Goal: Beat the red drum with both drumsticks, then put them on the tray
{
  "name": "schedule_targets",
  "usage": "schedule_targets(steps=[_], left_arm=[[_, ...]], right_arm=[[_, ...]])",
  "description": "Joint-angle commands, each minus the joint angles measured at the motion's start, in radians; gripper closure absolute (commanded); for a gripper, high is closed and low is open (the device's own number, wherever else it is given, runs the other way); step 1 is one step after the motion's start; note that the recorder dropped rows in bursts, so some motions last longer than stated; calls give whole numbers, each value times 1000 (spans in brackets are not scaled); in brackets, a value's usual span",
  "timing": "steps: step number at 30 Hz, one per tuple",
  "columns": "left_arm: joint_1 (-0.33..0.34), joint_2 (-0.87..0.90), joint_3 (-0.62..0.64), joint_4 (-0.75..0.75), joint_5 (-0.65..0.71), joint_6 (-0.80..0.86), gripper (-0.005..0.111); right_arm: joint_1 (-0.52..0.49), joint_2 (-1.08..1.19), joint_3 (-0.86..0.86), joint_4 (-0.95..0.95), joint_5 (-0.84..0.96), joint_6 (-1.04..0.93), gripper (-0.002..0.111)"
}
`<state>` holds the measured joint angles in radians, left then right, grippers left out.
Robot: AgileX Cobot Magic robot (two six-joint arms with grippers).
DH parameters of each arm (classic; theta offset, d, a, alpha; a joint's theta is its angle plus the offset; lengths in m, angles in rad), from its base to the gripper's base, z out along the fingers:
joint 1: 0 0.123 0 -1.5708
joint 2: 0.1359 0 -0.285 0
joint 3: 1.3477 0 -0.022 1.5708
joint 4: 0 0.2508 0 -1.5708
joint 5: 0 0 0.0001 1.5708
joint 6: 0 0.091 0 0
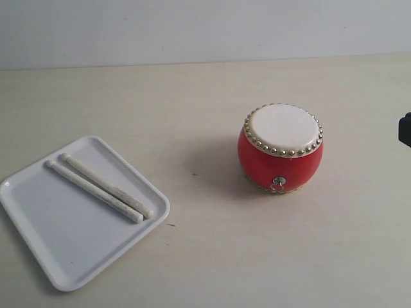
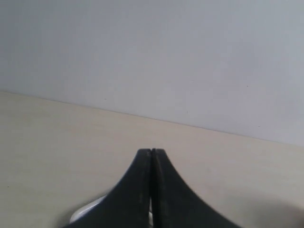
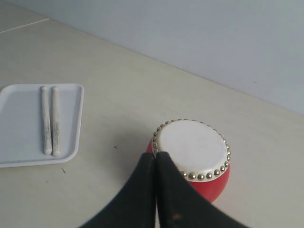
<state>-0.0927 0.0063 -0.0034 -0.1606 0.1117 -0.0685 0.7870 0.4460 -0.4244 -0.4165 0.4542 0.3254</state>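
On the tray (image 1: 58, 239) lie both drumsticks (image 1: 94, 191) (left claw (image 2: 151, 152), right claw (image 3: 156, 155) closed).

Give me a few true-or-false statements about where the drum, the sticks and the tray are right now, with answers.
1. Both drumsticks lie side by side on the tray. True.
2. The red drum stands on the tray. False: it stands on the table, apart from the tray.
3. The right gripper is shut and holds nothing. True.
4. The left gripper grips a drumstick. False: it is shut and empty.
5. The drum lies on its side. False: it stands upright, white skin facing up.
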Motion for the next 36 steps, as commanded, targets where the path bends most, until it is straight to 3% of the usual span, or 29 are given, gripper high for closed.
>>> schedule_targets(steps=[1,10,36], left_arm=[[-5,-6,3,7,4,-14,107],[-5,-6,3,105,22,-22,107],[-5,-6,3,104,23,-14,107]], right_arm=[[-4,-2,5,-5,-11,-1,108],[-4,-2,5,-5,-11,1,108],[-4,-2,5,-4,-11,1,108]])
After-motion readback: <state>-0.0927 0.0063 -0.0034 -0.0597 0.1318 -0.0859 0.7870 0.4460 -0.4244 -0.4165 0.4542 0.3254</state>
